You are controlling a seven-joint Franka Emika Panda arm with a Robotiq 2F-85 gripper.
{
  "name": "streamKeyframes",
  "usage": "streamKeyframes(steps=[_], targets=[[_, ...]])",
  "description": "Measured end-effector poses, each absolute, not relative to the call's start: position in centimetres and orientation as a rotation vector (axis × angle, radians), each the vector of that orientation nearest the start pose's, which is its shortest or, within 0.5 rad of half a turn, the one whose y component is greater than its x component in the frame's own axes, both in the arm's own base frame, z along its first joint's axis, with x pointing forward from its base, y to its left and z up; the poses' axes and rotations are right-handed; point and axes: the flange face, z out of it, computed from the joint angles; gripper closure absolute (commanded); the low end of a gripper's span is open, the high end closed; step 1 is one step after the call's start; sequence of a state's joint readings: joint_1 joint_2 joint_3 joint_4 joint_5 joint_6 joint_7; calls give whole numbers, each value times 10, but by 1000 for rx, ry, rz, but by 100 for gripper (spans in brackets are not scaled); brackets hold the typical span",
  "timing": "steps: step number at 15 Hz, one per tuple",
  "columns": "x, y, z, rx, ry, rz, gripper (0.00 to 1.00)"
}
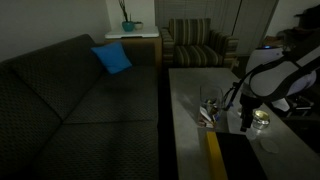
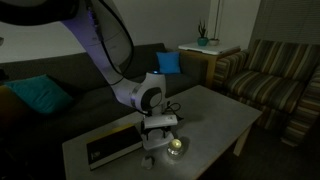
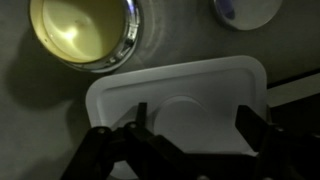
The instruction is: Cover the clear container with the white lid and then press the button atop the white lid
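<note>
Shows gripper (image 3: pixel 192 116) spread wide, clasping nothing, straddling round button (image 3: pixel 190 100) on white lid (image 3: pixel 175 82). Seems centred so for square downward press. Places lid directly under wrist, level, near shiny yellowish round object (image 3: pixel 85 30) on grey table (image 3: pixel 180 40). Looks rounded-square, matte, raised rim. Can make out clear container in dim views; beside lid.
</note>
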State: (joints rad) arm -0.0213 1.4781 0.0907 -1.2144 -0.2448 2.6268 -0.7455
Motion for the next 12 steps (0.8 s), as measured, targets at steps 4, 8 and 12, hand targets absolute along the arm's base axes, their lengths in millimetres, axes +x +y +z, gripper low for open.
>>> streamKeyframes(steps=[4, 8, 12], targets=[[646, 40, -138, -2818, -1400, 86, 69], [648, 39, -136, -2840, -1363, 82, 71], [649, 35, -135, -2887, -1289, 63, 71]])
